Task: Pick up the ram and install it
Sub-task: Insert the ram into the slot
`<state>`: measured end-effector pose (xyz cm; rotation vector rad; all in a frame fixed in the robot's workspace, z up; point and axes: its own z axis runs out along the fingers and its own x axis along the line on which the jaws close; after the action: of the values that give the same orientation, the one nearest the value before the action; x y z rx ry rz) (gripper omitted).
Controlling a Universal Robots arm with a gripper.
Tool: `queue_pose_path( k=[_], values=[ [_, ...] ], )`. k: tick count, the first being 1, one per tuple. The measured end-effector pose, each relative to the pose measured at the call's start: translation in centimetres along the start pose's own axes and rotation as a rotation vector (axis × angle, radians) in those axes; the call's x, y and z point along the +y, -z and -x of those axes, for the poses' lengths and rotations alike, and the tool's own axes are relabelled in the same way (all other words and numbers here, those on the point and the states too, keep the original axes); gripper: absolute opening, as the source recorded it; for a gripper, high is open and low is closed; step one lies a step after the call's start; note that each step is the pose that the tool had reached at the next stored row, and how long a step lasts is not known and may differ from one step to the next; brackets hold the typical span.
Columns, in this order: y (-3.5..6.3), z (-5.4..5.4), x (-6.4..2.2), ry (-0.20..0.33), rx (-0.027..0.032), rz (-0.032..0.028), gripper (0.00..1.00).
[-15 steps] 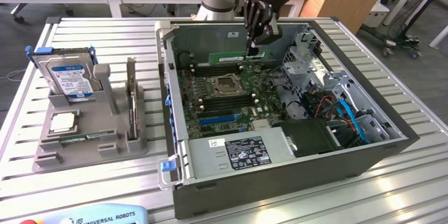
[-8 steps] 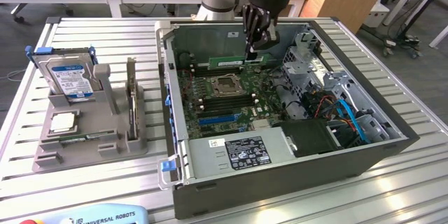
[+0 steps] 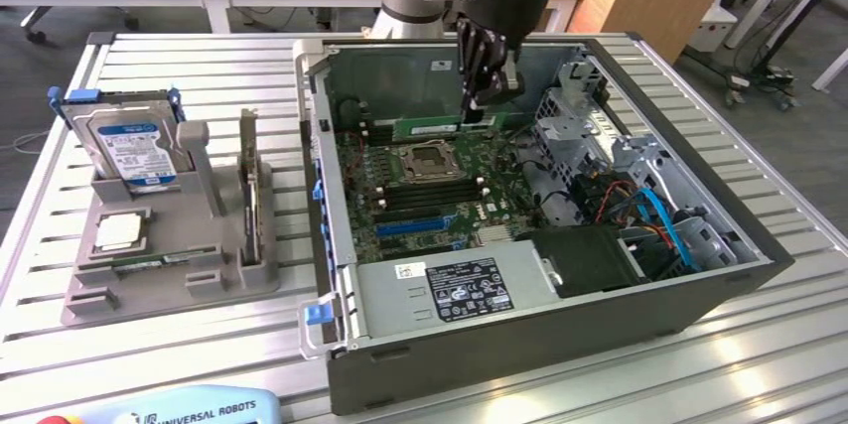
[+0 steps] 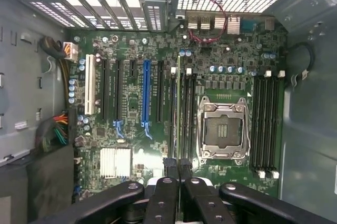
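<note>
**Ram gripped above the memory slots**

The ram (image 3: 427, 127) (image 4: 179, 108) hangs long edge down, pinched between the near-closed fingertips of the gripper (image 3: 480, 106) (image 4: 179, 174). It is straight below the hand, above the black memory slots (image 4: 190, 113), just beside the processor socket (image 4: 222, 132). It is not yet seated. Around the hand lies the motherboard (image 3: 438, 201) inside the open computer case (image 3: 530, 335).

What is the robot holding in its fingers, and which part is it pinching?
The green ram. The fingers pinch it on its upper long edge, toward the exterior view's right end of the stick.
</note>
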<state>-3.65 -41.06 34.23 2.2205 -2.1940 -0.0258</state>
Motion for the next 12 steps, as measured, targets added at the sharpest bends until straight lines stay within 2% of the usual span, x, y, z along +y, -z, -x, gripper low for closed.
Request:
queue_pose_path(
  k=[12],
  values=[
    [-1.79,0.0,-0.05,-0.017,-0.0004,0.0001,0.12]
  ],
)
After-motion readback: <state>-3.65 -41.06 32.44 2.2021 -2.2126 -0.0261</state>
